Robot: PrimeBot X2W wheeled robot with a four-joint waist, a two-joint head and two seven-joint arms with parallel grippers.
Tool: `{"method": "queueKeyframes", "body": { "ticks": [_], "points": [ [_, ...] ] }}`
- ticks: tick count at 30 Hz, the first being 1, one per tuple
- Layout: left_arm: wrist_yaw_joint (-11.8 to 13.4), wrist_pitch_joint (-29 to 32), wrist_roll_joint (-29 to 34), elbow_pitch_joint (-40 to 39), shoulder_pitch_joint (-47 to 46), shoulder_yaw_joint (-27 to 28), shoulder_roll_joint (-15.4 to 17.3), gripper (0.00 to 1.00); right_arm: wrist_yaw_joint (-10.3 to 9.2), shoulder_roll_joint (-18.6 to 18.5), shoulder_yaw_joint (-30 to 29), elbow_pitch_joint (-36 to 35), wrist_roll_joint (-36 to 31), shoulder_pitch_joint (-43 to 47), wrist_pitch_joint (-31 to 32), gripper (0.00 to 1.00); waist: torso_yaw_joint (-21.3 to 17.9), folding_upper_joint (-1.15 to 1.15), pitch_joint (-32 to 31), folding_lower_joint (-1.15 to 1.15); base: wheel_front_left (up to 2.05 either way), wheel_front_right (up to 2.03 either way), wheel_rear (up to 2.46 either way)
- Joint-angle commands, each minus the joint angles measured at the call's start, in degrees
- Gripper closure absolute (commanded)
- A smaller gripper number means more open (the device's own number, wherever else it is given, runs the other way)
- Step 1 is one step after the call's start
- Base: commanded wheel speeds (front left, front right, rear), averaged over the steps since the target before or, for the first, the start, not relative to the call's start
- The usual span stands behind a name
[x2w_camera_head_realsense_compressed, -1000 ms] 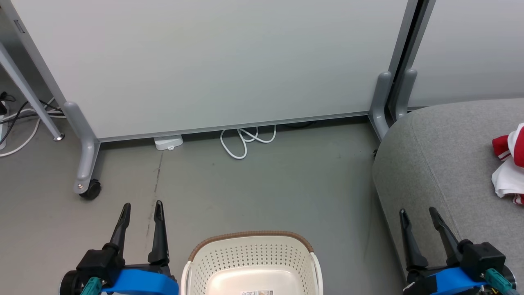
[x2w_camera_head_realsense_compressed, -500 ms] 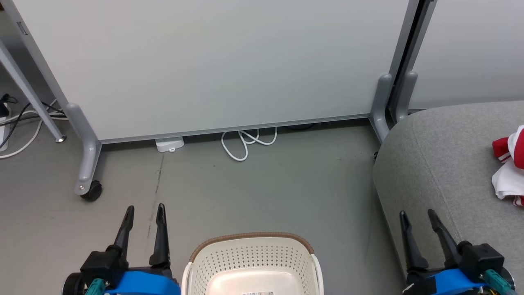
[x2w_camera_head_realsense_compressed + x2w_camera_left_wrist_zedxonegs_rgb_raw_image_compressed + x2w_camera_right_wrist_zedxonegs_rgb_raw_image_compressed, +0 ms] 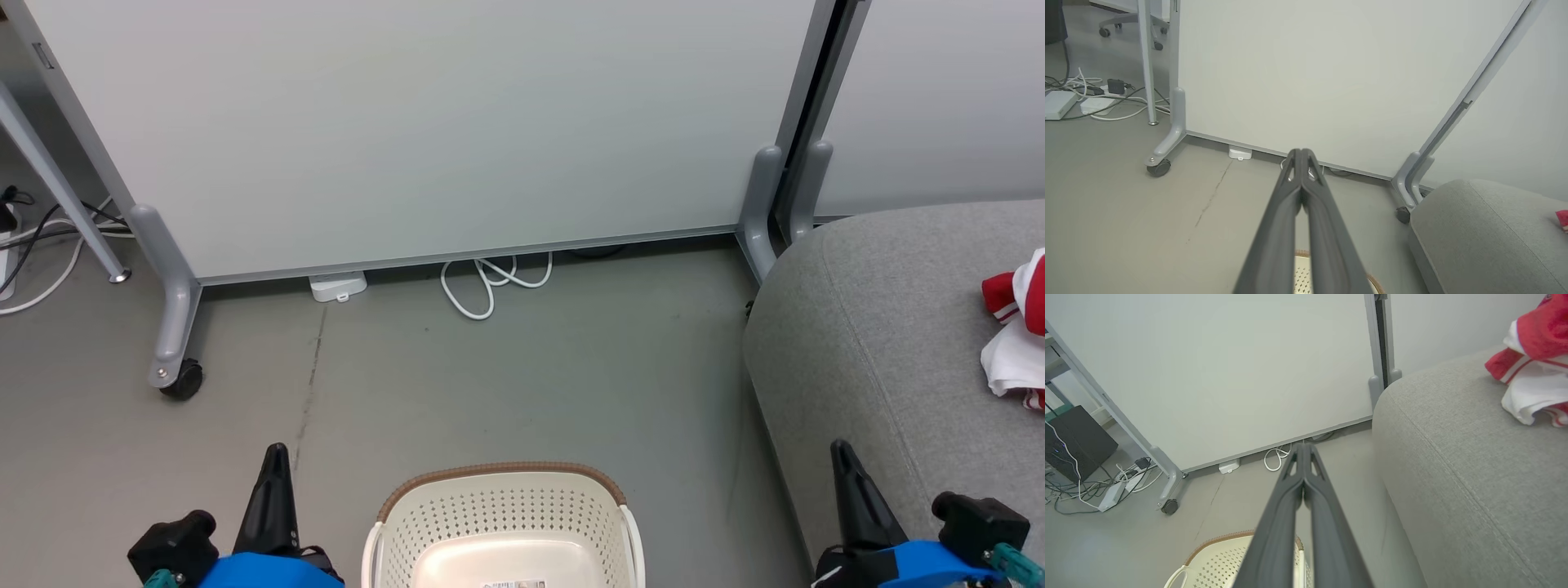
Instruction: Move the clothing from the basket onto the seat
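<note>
Clothing (image 3: 1016,327) is seen on the seat (image 3: 882,327), well right of the basket (image 3: 502,472), whose visible part is bare. Both the left hand (image 3: 276,457) and right hand (image 3: 842,453) are pinched closed, empty. The transfer is judged finished; no further grasp is called for.

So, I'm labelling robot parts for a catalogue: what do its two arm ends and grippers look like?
Both the left gripper and right gripper have long, tapering dark grey fingers with small triangular cut-outs near the tips. Each sits on a black blocky mount, with a bright blue wrist band and a teal connector.
</note>
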Motion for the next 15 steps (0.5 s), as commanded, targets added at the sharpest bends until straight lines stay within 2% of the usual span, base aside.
{"method": "queueKeyframes", "body": {
  "ticks": [1, 3, 4, 15],
  "points": [
    [-0.3, 1.1, -4.5, -1.2, -2.0, 0.9, 0.0, 1.00, 0.00, -0.2, -0.4, -1.3, 4.9, -1.5, 1.0, 1.00, -0.1, 0.00, 0.0, 0.00, 0.00, 0.00, 0.00],
    [-0.3, 1.6, -6.5, -1.2, -2.2, 1.1, 0.0, 1.00, 0.00, -0.2, -0.5, -1.4, 6.9, -1.6, 1.5, 1.00, -0.1, 0.00, 0.1, 0.00, 0.00, 0.00, 0.00],
    [-0.4, 2.5, -10.2, -1.4, -2.6, 1.5, 0.0, 1.00, 0.00, -0.2, -0.6, -1.6, 10.8, -1.9, 2.4, 1.00, -0.2, 0.00, 0.1, 0.00, 0.00, 0.00, 0.00],
    [-0.7, 5.0, -19.7, -1.6, -3.5, 2.6, 0.1, 1.00, 0.00, -0.2, -1.1, -2.0, 20.7, -2.7, 4.9, 1.00, -0.4, 0.00, 0.2, 0.00, 0.00, 0.00, 0.00]
  ]
}}
